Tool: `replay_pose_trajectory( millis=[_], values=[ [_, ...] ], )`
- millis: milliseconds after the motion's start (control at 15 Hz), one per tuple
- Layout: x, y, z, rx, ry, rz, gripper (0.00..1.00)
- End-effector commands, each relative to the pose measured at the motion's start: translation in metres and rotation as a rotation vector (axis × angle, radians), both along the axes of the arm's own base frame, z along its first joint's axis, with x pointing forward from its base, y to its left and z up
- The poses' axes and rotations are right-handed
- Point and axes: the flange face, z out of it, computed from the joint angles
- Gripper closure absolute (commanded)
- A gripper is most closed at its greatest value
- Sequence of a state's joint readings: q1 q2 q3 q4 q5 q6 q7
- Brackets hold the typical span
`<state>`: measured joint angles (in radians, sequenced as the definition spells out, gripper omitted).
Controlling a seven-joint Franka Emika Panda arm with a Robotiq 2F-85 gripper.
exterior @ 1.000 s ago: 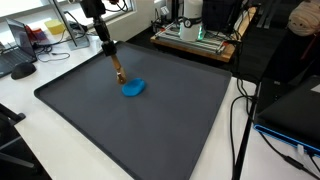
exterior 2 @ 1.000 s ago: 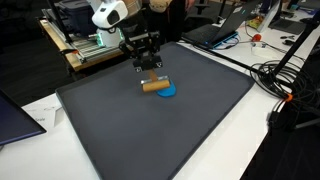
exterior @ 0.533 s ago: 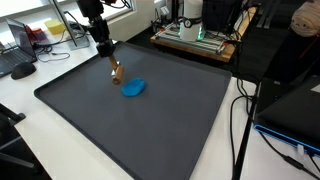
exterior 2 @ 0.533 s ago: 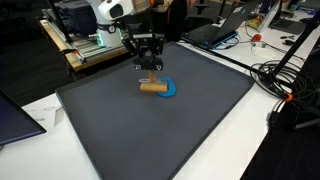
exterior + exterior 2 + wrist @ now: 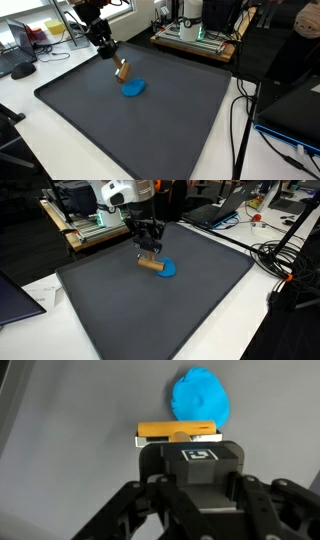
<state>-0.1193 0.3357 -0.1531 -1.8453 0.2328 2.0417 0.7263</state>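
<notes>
A short wooden roller [image 5: 123, 71] hangs tilted in my gripper, just above the dark grey mat [image 5: 150, 130]. My gripper is shut on the roller's handle. In the other exterior view the gripper [image 5: 148, 254] holds the roller [image 5: 151, 265] right beside a flat blue disc [image 5: 168, 270] that lies on the mat. In the wrist view the roller [image 5: 160, 430] lies crosswise just beyond the gripper [image 5: 180, 437], with the blue disc [image 5: 200, 395] a little farther on. The fingertips are mostly hidden by the gripper body.
The mat [image 5: 150, 320] covers most of a white table. Lab equipment on a wooden board [image 5: 195, 40] stands behind it. Cables [image 5: 285, 265] run along one side, and a laptop [image 5: 20, 55] sits at the table's edge.
My gripper has moved slightly sideways, and the wooden roller has moved with it. The blue disc has not moved.
</notes>
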Motion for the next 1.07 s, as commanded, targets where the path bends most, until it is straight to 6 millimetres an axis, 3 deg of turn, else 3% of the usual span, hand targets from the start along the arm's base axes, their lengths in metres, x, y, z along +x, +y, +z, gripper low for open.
replay_pose_trajectory(
  millis=[0, 400, 1000],
  values=[
    [0.021, -0.023, -0.004, 0.046, 0.059, -0.074, 0.77],
    [0.046, -0.050, -0.006, 0.146, 0.089, -0.121, 0.77],
    [0.093, -0.066, -0.025, 0.226, 0.101, -0.105, 0.77]
  ],
)
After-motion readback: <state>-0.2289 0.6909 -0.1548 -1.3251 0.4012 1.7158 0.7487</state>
